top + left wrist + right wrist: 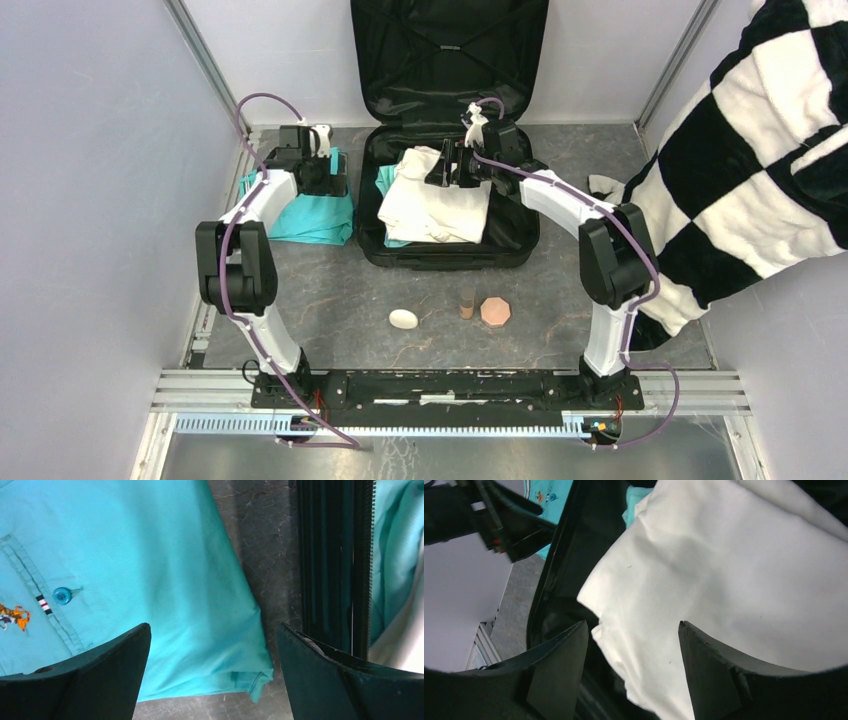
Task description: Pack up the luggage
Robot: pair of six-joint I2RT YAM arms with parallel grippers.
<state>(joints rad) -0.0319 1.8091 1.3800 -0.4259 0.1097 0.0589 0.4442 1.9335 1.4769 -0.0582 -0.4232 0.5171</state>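
The black luggage [520, 240] lies open at the back middle, its lid [450, 50] propped against the wall. Inside lies a folded white garment [435, 200] over a teal one [388, 178]. My right gripper [442, 165] is open above the white garment [724, 565], near its edge, holding nothing. A folded teal shirt [310, 215] lies on the table left of the luggage. My left gripper [325, 180] is open just above that shirt [140, 555], near its corner, with the luggage's ribbed wall [325, 555] to the right.
A white oval object [403, 318], a small brown cylinder [467, 302] and a pink octagonal piece [495, 312] lie on the table in front of the luggage. A black-and-white checked blanket [760, 150] hangs at the right. Walls close in both sides.
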